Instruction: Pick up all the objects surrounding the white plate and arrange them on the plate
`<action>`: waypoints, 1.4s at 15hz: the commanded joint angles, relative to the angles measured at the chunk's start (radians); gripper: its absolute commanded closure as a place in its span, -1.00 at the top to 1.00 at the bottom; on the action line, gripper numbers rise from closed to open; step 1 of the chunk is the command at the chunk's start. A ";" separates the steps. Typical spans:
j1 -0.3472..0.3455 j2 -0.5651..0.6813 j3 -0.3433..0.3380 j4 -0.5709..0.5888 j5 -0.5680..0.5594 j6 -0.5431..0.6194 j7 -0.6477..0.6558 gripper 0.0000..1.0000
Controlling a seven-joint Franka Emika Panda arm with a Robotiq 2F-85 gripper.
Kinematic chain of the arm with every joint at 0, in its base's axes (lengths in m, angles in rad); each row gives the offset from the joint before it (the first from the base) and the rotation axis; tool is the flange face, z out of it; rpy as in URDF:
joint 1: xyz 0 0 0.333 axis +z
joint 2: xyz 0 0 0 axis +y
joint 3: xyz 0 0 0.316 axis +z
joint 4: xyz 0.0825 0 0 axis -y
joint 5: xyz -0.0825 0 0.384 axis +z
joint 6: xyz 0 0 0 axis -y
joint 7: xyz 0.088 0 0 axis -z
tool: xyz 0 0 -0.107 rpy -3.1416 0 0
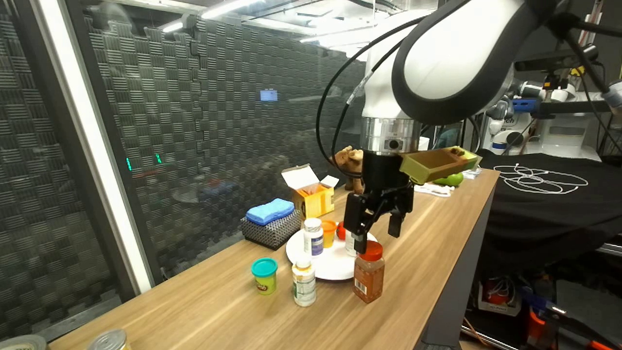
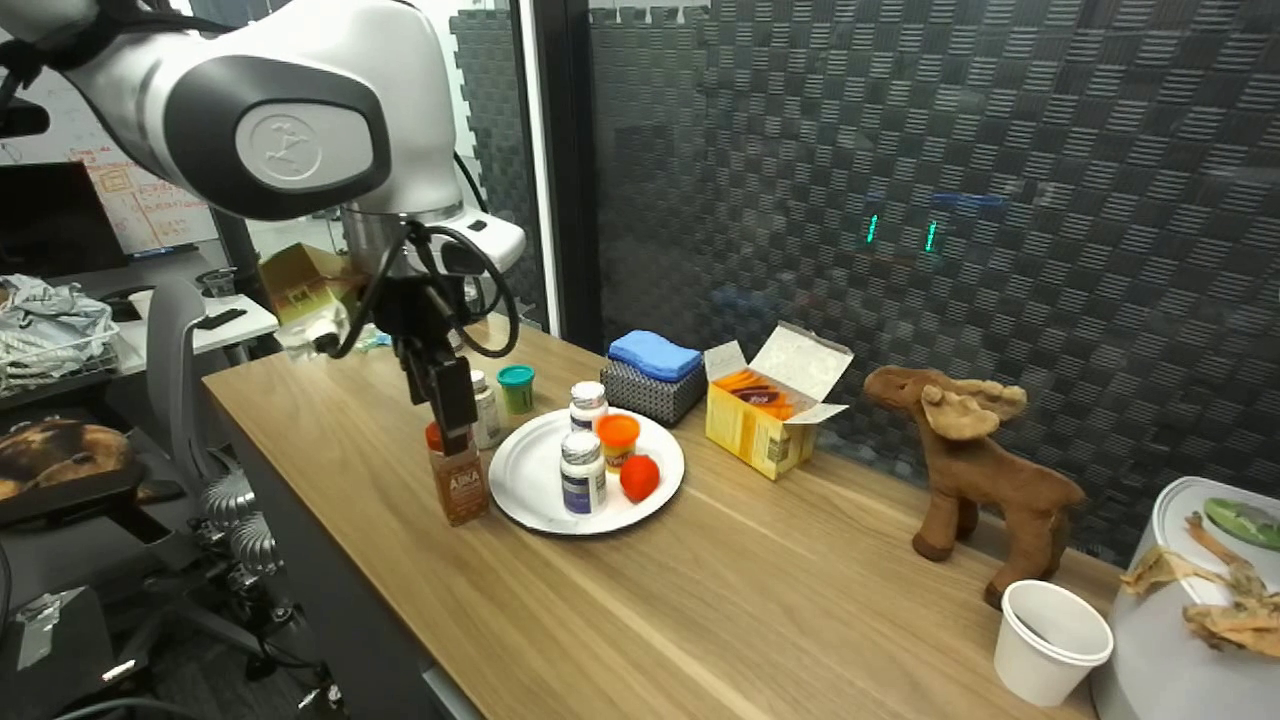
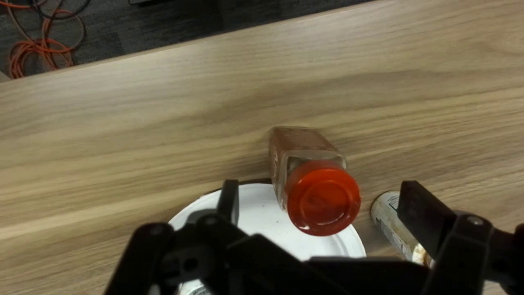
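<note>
While the gripper (image 3: 320, 187) hung spread wide, there beneath stood the jar (image 1: 369, 279), bolt upright, red lid (image 3: 324, 200) showing between the fingers (image 3: 421, 208)!

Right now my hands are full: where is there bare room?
The wood between plate, box and moose is bare, as is the plate's edge by the jar. Crowded: its middle and box side, with two bottles, tub and a red thing.
</note>
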 commanded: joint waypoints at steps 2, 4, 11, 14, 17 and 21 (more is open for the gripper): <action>0.000 0.032 0.007 0.025 0.028 -0.018 -0.028 1.00; -0.001 0.047 0.008 0.033 0.029 -0.023 -0.034 1.00; -0.001 0.081 0.004 0.055 0.006 -0.009 -0.040 -0.16; 0.004 0.084 0.001 0.063 -0.022 -0.006 -0.020 -0.48; 0.010 0.081 -0.001 0.061 -0.059 -0.005 -0.005 -0.49; 0.020 0.055 -0.007 0.067 -0.143 -0.019 0.043 -0.52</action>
